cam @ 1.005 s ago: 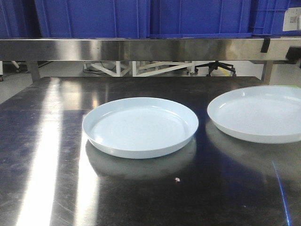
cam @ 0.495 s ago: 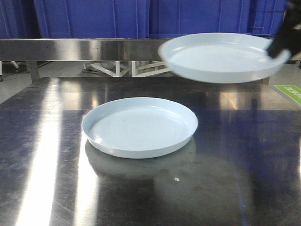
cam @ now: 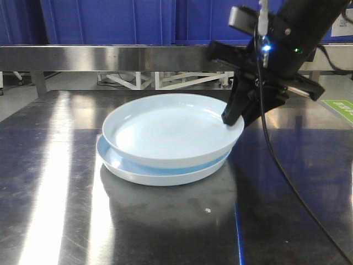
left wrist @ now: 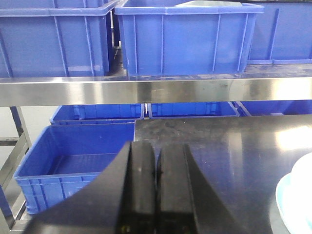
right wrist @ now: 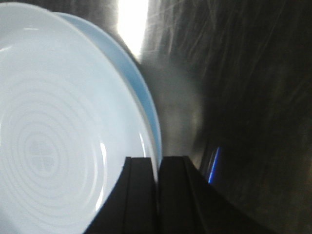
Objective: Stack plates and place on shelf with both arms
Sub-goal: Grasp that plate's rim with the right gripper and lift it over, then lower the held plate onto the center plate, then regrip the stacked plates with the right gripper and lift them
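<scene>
Upper plate [cam: 165, 130]: rim pinched in our right gripper [cam: 234, 118], tilted and off-centre over the lower plate [cam: 160, 175] on the tabletop [cam: 55, 210]. Let go like this, we judge it could slide askew. Left gripper [left wrist: 156, 170]: jaws pressed together, holding nothing. Blue crates [left wrist: 190, 39] on the shelf [cam: 110, 58]: contents hidden; the low crate [left wrist: 73, 161] looks empty.

Left of and in front of the stacked plates [cam: 165, 165], the steel tabletop [cam: 49, 182] lies bare and open to approach. The right gripper [cam: 230, 118], clamped on the upper plate's [cam: 165, 130] right rim, and its dangling cable [cam: 287, 176] block that side. Behind, the shelf rail [cam: 110, 58] hangs low; blue crates [cam: 110, 22] seem to crowd the shelf top.
</scene>
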Robot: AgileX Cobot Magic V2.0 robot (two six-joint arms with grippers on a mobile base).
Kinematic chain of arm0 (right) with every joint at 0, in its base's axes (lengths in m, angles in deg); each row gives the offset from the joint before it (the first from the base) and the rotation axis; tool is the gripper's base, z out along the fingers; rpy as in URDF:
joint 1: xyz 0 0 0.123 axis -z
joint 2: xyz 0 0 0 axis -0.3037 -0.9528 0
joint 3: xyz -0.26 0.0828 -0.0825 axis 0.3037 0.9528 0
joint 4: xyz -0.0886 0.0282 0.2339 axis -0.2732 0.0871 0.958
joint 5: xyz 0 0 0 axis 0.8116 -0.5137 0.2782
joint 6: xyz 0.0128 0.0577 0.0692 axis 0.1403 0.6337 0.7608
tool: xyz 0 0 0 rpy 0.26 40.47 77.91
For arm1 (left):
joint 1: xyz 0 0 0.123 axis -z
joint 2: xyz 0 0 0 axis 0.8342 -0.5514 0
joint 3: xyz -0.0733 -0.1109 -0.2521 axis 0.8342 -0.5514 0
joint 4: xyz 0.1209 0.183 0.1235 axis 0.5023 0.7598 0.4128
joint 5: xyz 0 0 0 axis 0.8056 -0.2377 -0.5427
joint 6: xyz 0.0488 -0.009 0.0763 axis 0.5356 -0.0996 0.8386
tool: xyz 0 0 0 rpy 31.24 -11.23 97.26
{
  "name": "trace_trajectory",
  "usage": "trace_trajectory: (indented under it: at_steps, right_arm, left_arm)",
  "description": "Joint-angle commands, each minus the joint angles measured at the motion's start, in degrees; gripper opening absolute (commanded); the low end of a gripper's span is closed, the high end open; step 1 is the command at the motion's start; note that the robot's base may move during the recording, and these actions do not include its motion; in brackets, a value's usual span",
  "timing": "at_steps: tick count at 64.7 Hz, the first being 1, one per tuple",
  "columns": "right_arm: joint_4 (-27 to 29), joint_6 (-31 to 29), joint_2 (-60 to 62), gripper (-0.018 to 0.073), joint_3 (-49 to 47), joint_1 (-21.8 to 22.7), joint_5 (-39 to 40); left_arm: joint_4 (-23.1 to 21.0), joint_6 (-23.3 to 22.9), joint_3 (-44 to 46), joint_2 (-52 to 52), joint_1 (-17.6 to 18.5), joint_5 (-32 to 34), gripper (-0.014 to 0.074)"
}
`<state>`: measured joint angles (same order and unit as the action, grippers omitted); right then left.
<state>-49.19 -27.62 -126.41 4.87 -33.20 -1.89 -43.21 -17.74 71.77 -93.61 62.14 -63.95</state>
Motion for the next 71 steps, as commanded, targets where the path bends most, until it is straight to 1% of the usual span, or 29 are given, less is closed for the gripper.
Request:
trace_trajectory:
  at_steps: [1, 7, 8, 14, 18, 21, 31, 56, 65, 69, 71]
  right_arm:
    - [1.12, -0.37, 1.81, 0.0085, -1.50, -0.47, 2.14]
    - [1.15, -0.37, 1.54, 0.0183, -1.50, -0.97, 2.22]
    - [1.15, -0.37, 1.54, 0.0216, -1.50, -0.98, 2.22]
    - [1.15, -0.37, 1.44, 0.0344, -1.50, -1.11, 2.71]
    - [0.96, -0.37, 1.37, 0.0395, -1.50, -1.11, 3.12]
    - [0.42, -0.37, 1.25, 0.0412, -1.50, -1.11, 3.07]
    - [0.26, -0.37, 1.25, 0.0416, -0.09, -1.16, 3.57]
    - [0.32, -0.36, -1.10, 0.0415, 0.37, -4.37, 4.73]
    - [0.52, -0.30, -1.50, 0.0415, 0.37, -4.72, 5.54]
    - [0.52, -0.31, -1.50, 0.0399, 0.37, -5.01, 5.84]
    - [0.52, -0.31, -1.50, 0.0370, 0.37, -5.02, 5.91]
  left_arm:
    - [-0.18, -0.54, 1.69, -0.22, -0.05, 4.89, 0.0082]
    - [-0.18, -0.54, 1.69, -0.22, -0.05, 4.89, 0.0082]
    - [-0.18, -0.54, 1.69, -0.22, -0.05, 4.89, 0.0082]
    - [-0.18, -0.54, 1.69, -0.22, -0.05, 4.89, 0.0082]
    - [-0.18, -0.54, 1.69, -0.22, -0.05, 4.89, 0.0082]
    - [-0.18, -0.54, 1.69, -0.22, -0.05, 4.89, 0.0082]
    - [-0.18, -0.54, 1.69, -0.22, -0.05, 4.89, 0.0082]
    - [-0.18, -0.54, 1.69, -0.22, -0.05, 4.89, 0.0082]
    - [-0.18, -0.54, 1.69, -0.22, -0.05, 4.89, 0.0082]
    - [-0.18, -0.54, 1.69, -0.22, -0.05, 4.89, 0.0082]
    - [-0.18, -0.54, 1.69, -0.22, -0.05, 4.89, 0.0082]
